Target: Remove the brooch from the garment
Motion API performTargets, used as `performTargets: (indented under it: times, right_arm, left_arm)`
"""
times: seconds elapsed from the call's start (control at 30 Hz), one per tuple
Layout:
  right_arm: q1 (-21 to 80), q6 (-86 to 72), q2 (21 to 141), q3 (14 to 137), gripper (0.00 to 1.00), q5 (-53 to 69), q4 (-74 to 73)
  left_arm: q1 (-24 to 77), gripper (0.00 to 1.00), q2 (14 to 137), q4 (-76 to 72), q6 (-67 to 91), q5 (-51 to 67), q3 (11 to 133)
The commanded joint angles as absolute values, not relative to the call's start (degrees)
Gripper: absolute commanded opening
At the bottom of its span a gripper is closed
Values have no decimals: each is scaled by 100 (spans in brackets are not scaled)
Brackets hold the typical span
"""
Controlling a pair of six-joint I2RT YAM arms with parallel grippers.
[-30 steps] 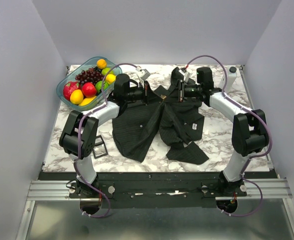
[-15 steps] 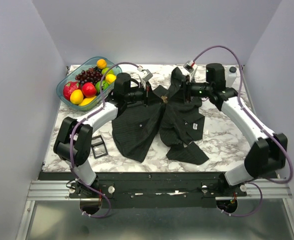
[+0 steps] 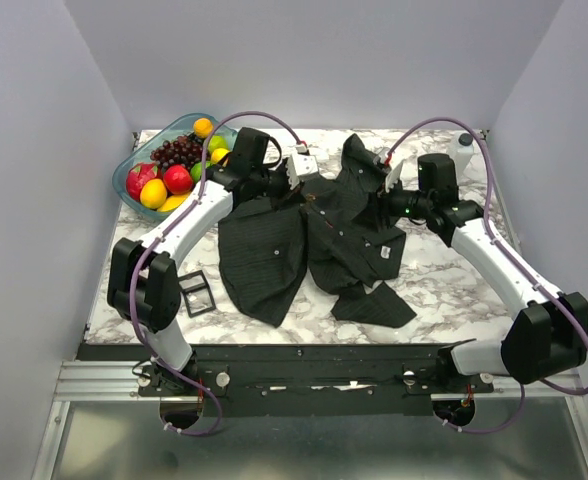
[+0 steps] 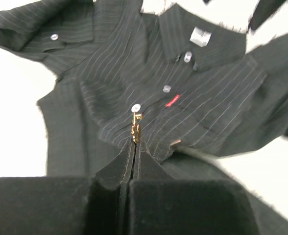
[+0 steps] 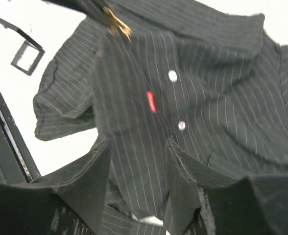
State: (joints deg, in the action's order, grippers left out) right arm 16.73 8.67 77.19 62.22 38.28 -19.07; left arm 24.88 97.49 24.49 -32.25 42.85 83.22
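Since half a second ago my right gripper (image 3: 387, 200) has backed off the black pinstriped collared shirt (image 3: 274, 250) toward the right edge of the white marble table (image 3: 444, 285). Left wrist: my left gripper (image 4: 135, 144) is closed, pinching the tiny gold metallic brooch (image 4: 135, 128) over the shirt's buttons. Right wrist: right gripper half open, holding nothing.

The garment (image 3: 304, 235) lies across the middle of the table (image 3: 444, 290) in the top view, with a fruit bowl (image 3: 121, 172) behind it at upper left and a buckle frame (image 3: 196, 293) apart from its lower left edge. The left gripper (image 3: 296, 185) is over the garment's upper left part, with the brooch (image 4: 135, 128) at its fingertips. The right gripper (image 3: 384, 200) is over the upper right part.
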Motion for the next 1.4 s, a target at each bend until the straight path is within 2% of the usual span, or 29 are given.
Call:
performTargets:
  times: [0.0, 0.17, 0.33, 0.53, 0.7, 0.9, 1.0, 1.17, 1.37]
  right_arm:
    - [1635, 967, 7479, 6143, 57, 3577, -1529]
    - [1626, 1238, 7427, 6196, 57, 3437, -1512]
    - [1608, 1467, 7435, 6328, 57, 3287, -1591]
    - [1591, 1512, 7856, 6609, 57, 3401, -1530]
    - [1600, 1012, 8445, 6653, 57, 3822, -1240]
    - [1679, 1344, 9043, 6443, 59, 4385, -659]
    - [1749, 1616, 9210, 6416, 64, 4833, -685]
    - [1933, 1688, 9623, 6574, 71, 4816, -686]
    - [2276, 1653, 10115, 6961, 72, 4413, -633]
  left_arm:
    - [2522, 0, 9659, 4227, -5606, 3323, 8604]
    - [2522, 0, 9580, 4447, -5924, 2918, 8534]
    - [2584, 0, 9501, 4070, -5582, 2410, 8394]
    - [2751, 0, 9369, 3007, -5064, 1820, 8122]
    - [2908, 0, 9202, 1620, -3596, 1284, 7621]
    - [3041, 0, 9246, 1169, -3358, 818, 7550]
    - [3024, 0, 9272, 1134, -3454, 826, 7585]
    - [2997, 0, 9316, 1072, -3393, 941, 7602]
    - [2866, 0, 9387, 1107, -2806, 1071, 7821]
